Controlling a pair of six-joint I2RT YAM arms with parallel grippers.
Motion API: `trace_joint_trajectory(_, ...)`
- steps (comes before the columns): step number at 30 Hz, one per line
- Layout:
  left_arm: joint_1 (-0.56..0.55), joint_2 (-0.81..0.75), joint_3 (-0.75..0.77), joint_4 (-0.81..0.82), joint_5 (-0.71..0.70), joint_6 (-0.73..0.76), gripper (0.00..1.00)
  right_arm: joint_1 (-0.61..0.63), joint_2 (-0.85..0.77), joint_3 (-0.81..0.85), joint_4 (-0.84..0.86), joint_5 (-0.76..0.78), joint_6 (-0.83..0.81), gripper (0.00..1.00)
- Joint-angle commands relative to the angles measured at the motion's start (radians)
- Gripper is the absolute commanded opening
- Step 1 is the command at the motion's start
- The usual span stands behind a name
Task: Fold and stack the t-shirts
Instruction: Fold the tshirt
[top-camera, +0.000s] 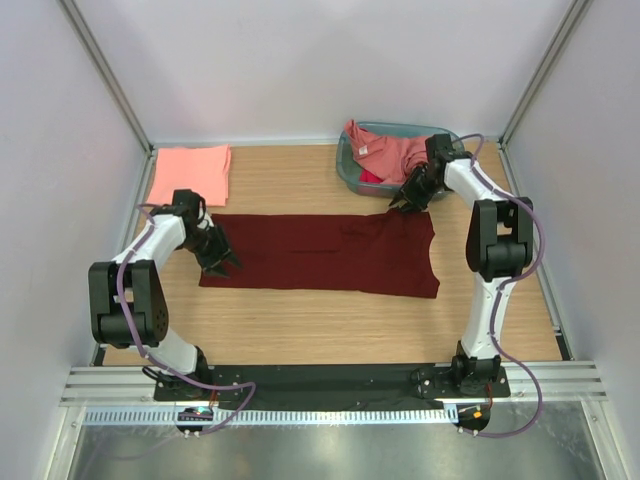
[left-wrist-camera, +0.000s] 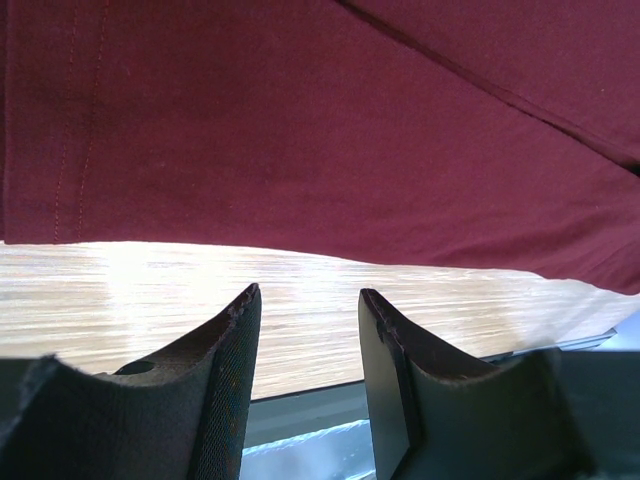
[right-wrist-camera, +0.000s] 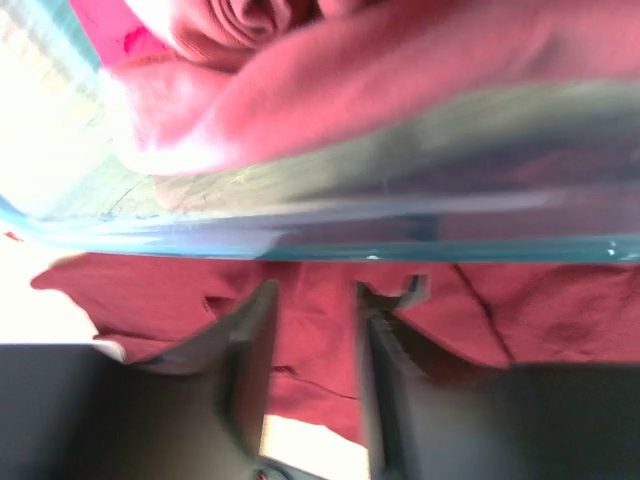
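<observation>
Maroon t-shirt (top-camera: 320, 252) laid flat. Left gripper (left-wrist-camera: 305, 300) parted, empty, beside its left end; right gripper (right-wrist-camera: 312, 300) parted at its far right corner. Both ends should be pinched evenly.

The spread t-shirt (top-camera: 320, 253) is showing a plain dark maroon, with no print, only two lines of slightly lighter red stitching running along its hem in the left wrist view. The folded t-shirt (top-camera: 190, 172) is glowing a flat salmon pink. The t-shirts (top-camera: 385, 152) heaped in the basket (top-camera: 345, 175) are showing coral pink, with a brighter magenta patch peeking out low down, and the basket itself is reading as translucent teal-blue. The tabletop (top-camera: 300, 320) is carrying a pale wood grain in fine streaks. The left arm (top-camera: 160, 235) and right arm (top-camera: 487, 310) are wearing white shells with black joints, with lavender cables (top-camera: 230, 386) trailing from them. The left gripper (left-wrist-camera: 308, 295) and right gripper (right-wrist-camera: 315, 290) are showing matte black.
</observation>
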Motion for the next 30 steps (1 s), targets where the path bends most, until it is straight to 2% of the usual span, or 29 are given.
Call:
trace_joint_trajectory(1,-0.001,-0.008,0.05,-0.015,0.015,0.02,0.45,0.004,-0.001,0.097,-0.087,0.051,-0.08,0.45)
trace_joint_trajectory(2,-0.001,-0.009,0.053,-0.017,0.014,0.024,0.45,0.004,-0.019,0.122,-0.112,0.072,-0.097,0.55)
trace_joint_trajectory(3,-0.001,-0.011,0.056,-0.017,0.009,0.022,0.45,0.006,-0.031,0.13,-0.135,0.091,-0.116,0.59)
trace_joint_trajectory(7,-0.002,0.006,0.067,-0.011,-0.006,0.022,0.46,0.013,-0.122,0.112,-0.267,0.161,-0.208,0.62)
trace_joint_trajectory(10,-0.001,0.03,0.082,-0.003,-0.011,0.016,0.46,0.012,-0.246,-0.019,-0.29,0.192,-0.231,0.62)
trace_joint_trajectory(13,0.001,0.073,0.096,0.015,-0.005,0.011,0.46,0.013,-0.362,-0.209,-0.275,0.175,-0.219,0.55)
trace_joint_trajectory(14,0.005,0.089,0.098,0.024,-0.003,0.004,0.46,0.013,-0.395,-0.312,-0.261,0.159,-0.205,0.49)
trace_joint_trajectory(19,0.038,0.19,0.108,0.058,0.018,-0.03,0.45,0.013,-0.52,-0.56,-0.173,0.174,-0.161,0.36)
trace_joint_trajectory(27,0.073,0.288,0.107,0.028,-0.07,-0.078,0.44,0.01,-0.484,-0.715,-0.057,0.276,-0.056,0.33)
trace_joint_trajectory(30,0.09,0.305,0.085,0.014,-0.107,-0.076,0.45,0.004,-0.438,-0.737,-0.072,0.387,-0.009,0.35)
